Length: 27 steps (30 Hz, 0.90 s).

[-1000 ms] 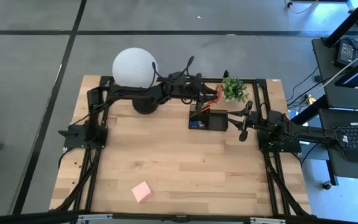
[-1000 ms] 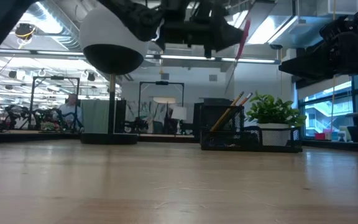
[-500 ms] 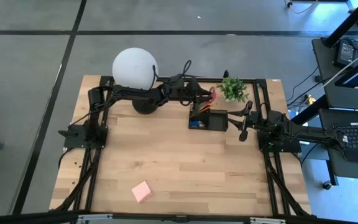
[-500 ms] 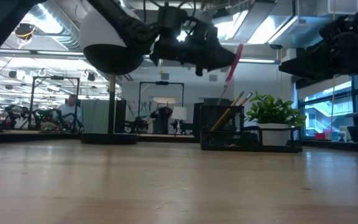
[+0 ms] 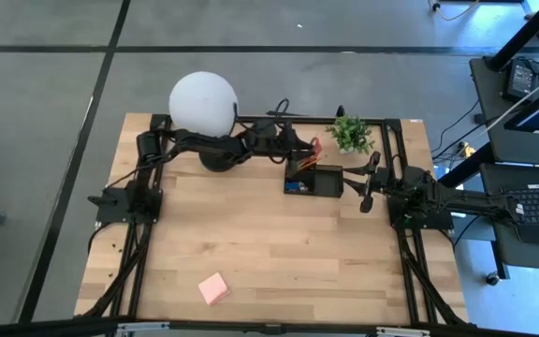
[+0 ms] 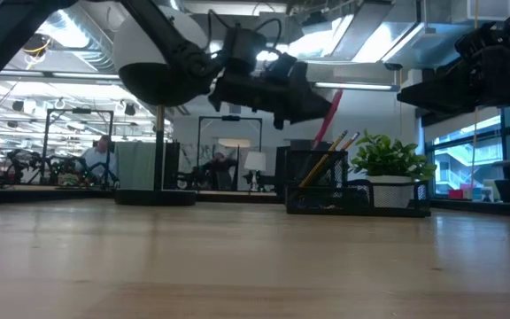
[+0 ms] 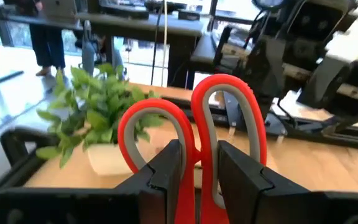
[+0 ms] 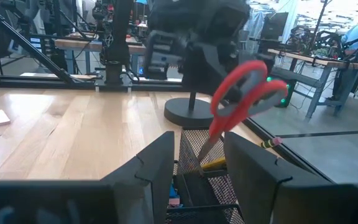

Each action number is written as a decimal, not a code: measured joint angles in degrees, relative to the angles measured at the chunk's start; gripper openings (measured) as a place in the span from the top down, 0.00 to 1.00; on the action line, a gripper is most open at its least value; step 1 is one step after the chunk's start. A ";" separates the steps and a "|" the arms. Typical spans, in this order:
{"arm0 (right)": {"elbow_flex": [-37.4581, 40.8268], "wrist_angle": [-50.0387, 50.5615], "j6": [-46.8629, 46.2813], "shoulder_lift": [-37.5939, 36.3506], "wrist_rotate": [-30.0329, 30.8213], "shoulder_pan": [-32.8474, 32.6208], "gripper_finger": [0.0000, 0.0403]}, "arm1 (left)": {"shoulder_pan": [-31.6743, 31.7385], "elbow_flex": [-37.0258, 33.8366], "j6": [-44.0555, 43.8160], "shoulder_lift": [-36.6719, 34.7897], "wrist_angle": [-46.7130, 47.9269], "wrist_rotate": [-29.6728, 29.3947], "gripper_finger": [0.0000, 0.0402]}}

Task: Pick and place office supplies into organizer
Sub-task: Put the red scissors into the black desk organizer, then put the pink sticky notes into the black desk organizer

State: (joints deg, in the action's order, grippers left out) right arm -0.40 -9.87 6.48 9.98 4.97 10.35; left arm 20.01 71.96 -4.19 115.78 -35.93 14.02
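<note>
Left gripper [image 7: 194, 168]: clamped on the red-handled scissors [image 7: 194, 134] just below the loops, handles up, presumably so blades point down for a straight drop.
Scissors: tilted in the air over the organizer [image 5: 313, 178], tip at or just inside the tall back compartment; depth hidden in the low view.
Organizer: black mesh box at the table's far edge, beside the potted plant [image 5: 352, 134]; two pencils [image 6: 326, 158] already leaning inside.
Right gripper [image 8: 197, 162]: hovering just beside the organizer, fingers part-way apart, empty, probably waiting clear of the drop.
Sticky-note pad [image 5: 214, 288]: on the wooden table [image 5: 251, 243], well apart, near the front edge, not yet collected.
Lamp [image 5: 202, 103]: close behind the left arm, narrowing the approach.
</note>
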 joint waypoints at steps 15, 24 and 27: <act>0.00 -0.04 -0.19 0.00 0.02 0.00 0.64 | 0.02 0.09 -0.60 0.64 6.39 -2.50 0.76; 0.00 -0.04 -0.20 0.01 0.01 -0.01 0.64 | -0.02 0.09 -0.76 0.64 6.18 -2.54 0.68; 0.00 -0.04 -0.20 0.01 0.01 -0.02 0.64 | -0.02 0.09 -1.20 0.64 6.00 -2.54 0.66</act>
State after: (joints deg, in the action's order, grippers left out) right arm -0.40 -9.91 6.28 9.99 4.98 10.33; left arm 19.99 72.05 -5.39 116.42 -29.93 11.49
